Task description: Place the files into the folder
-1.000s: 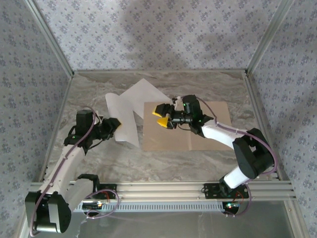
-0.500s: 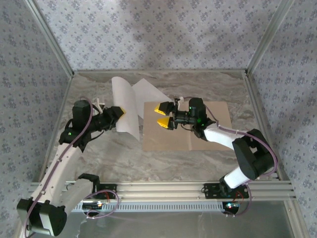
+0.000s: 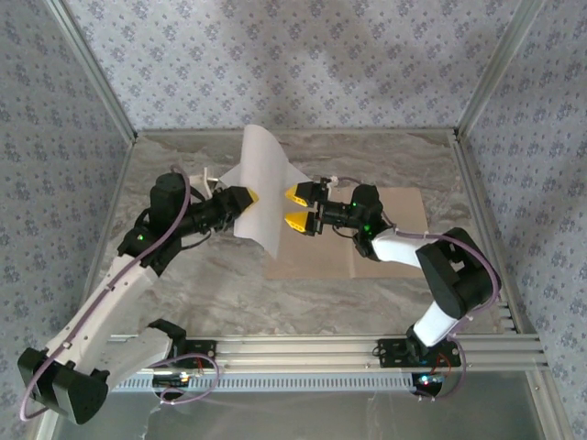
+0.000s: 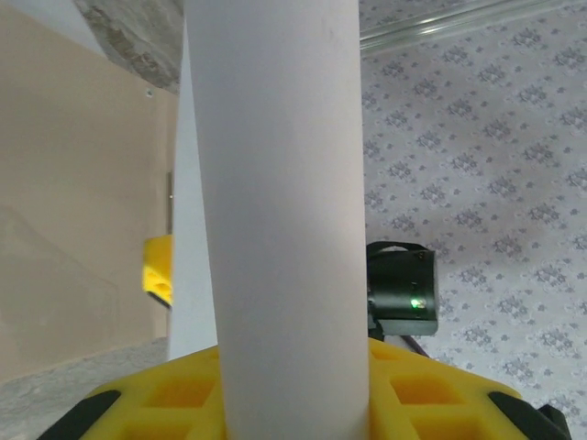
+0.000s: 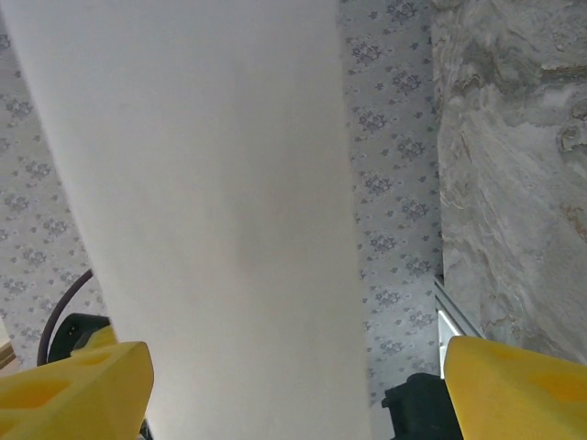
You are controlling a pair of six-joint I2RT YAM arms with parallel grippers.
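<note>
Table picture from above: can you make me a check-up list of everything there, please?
Surface: grey marbled table, flat.
Job's things: tan folder open flat on the table; one white sheet lifted and curled; second sheet lying behind it.
Clutter: nothing seen.
Pincers: left pincer shut on the lifted white sheet; right pincer open, facing that sheet.
Cables: purple cable running along each arm.
Surroundings: patterned walls; metal frame rail in front.

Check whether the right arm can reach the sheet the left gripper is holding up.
Probably yes. The right gripper is open, its jaws facing the raised sheet close by, with nothing between them. The left gripper pinches its other side.
</note>
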